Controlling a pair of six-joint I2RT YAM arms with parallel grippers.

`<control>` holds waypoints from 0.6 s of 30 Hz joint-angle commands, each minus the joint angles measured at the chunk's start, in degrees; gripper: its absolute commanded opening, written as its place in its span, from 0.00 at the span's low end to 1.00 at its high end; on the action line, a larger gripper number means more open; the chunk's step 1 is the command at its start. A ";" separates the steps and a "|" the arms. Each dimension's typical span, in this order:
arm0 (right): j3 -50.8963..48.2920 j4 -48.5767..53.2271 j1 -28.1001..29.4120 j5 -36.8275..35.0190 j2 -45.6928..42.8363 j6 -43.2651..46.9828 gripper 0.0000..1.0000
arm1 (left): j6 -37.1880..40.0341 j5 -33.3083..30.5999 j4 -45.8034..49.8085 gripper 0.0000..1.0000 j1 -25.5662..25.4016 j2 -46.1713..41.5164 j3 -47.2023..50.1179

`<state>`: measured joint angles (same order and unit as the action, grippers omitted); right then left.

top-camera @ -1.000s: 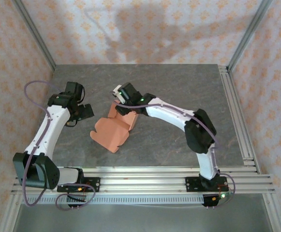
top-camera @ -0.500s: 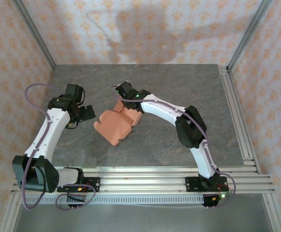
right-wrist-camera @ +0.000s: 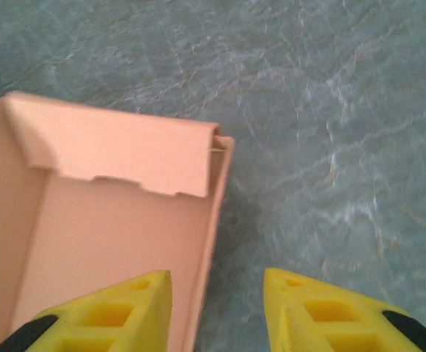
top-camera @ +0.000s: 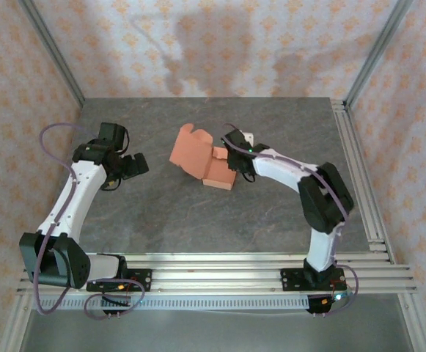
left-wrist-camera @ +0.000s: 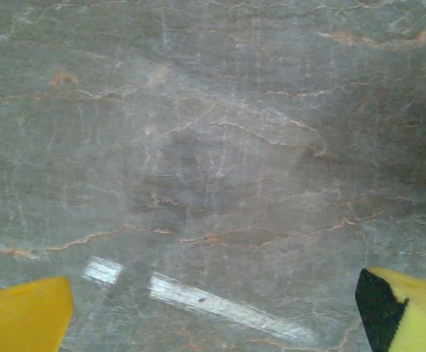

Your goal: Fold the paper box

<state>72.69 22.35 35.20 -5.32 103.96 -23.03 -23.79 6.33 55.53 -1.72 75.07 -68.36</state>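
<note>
Mid-tabletop (top-camera: 271, 213), the salmon-orange thin card paper box (top-camera: 198, 158) sits half-formed — right end effector (right-wrist-camera: 216, 312) narrowly straddling its side wall, left end effector (top-camera: 133, 165) wide open, empty. Next: press remaining flaps.

Soft overhead light, wall shadows, blurred wrist views.

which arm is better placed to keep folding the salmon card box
Right. The right gripper straddles a side wall of the salmon-orange card box, one finger inside, one outside. The left gripper hangs open over bare grey stone table, apart from the box.
</note>
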 commanded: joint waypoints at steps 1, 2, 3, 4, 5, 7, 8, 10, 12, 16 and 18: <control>-5.09 -9.10 -0.74 7.86 -6.15 -3.60 0.42 | -0.81 1.22 -2.37 1.00 0.32 0.31 -1.34; -6.37 -11.19 -1.44 10.82 -7.55 -1.37 0.45 | -1.31 2.02 -3.52 1.00 0.32 -0.27 -0.46; -7.39 -13.24 -2.38 13.67 -8.60 1.71 0.49 | -1.88 2.97 -5.05 1.00 0.31 -1.28 0.85; -7.72 -14.24 -3.25 16.09 -9.17 4.92 0.53 | -2.63 3.55 -6.82 1.00 0.31 -2.27 2.12; -7.24 -14.00 -4.53 19.24 -9.32 9.51 0.58 | -3.27 4.29 -8.77 1.00 0.31 -3.81 3.69; -5.14 -10.94 -6.58 23.67 -8.53 19.89 0.64 | -4.25 5.35 -11.59 1.00 0.35 -6.34 6.14; -3.80 -8.98 -7.81 25.83 -7.73 25.10 0.66 | -4.72 5.51 -12.54 1.00 0.31 -7.57 7.08; -0.14 -3.70 -10.76 30.91 -5.07 32.56 0.66 | -5.17 5.52 -13.07 1.00 0.32 -9.05 8.12; 4.47 1.63 -13.18 33.68 -1.95 37.51 0.66 | -5.21 5.78 -12.59 1.00 0.31 -9.50 8.72; 13.55 11.53 -15.27 38.32 5.33 48.86 0.65 | -5.62 6.53 -11.82 1.00 0.33 -9.93 10.43; 20.18 18.58 -15.33 39.49 9.89 53.59 0.65 | -6.38 7.50 -12.71 1.00 0.24 -10.66 11.87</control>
<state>86.19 28.34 19.51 28.21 108.62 17.08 -28.53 12.14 44.16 -1.72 65.65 -58.83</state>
